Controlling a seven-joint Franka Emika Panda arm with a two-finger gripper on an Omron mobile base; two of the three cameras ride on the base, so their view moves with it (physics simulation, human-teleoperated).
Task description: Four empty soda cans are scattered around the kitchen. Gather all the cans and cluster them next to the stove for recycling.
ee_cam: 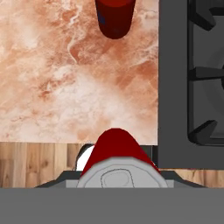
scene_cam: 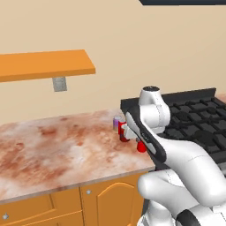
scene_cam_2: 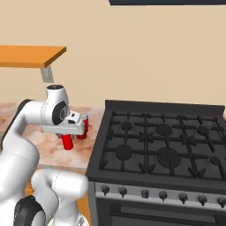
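Gripper (scene_cam_2: 67,137) clamped round red soda can (scene_cam_2: 67,142) (above counter (scene_cam_2: 48,137))

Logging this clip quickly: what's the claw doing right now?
Claw: closed on a red soda can, held above the counter beside the stove.

Non-task items: orange wall shelf (scene_cam: 46,65) at 10 o'clock in left base view, flat slab, grey bracket (scene_cam: 59,84) under its right part; the shelf is also at 9–10 o'clock in right base view (scene_cam_2: 31,56). Beige wall (scene_cam: 132,39) behind it all. Dark edge of some overhead unit (scene_cam: 183,2) at 1 o'clock, cropped, can't tell what. Orange cabinet doors (scene_cam: 110,201) at 6–7 o'clock below the counter edge, small round silver knobs (scene_cam: 88,192). Brown plank floor (ee_cam: 39,164) at 8 o'clock in hand view.
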